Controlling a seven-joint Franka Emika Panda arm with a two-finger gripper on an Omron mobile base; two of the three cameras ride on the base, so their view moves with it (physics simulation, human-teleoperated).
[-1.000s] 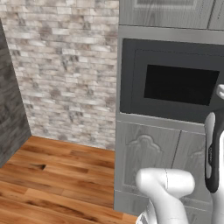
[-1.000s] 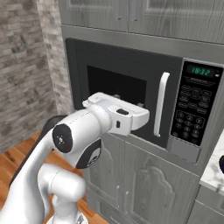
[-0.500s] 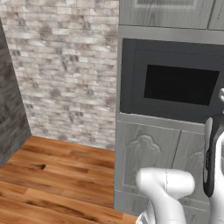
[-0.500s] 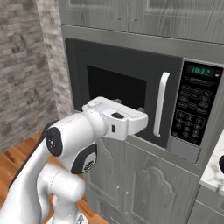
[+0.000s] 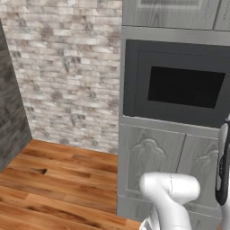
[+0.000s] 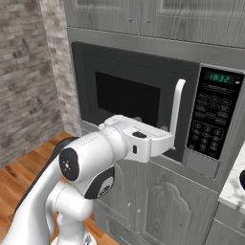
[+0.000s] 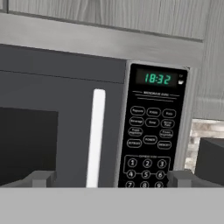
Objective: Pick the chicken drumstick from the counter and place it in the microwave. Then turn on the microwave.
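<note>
Arm (image 6: pixel 91 158) has swung lower since earlier; microwave (image 6: pixel 134 95) door stays closed.

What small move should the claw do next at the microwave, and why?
Probably ease forward to the white door handle: the microwave door is shut, and the open claw faces the handle without touching it.

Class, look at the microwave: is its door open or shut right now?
Shut. The microwave door lies flush with its frame, the white handle upright beside the keypad.
</note>
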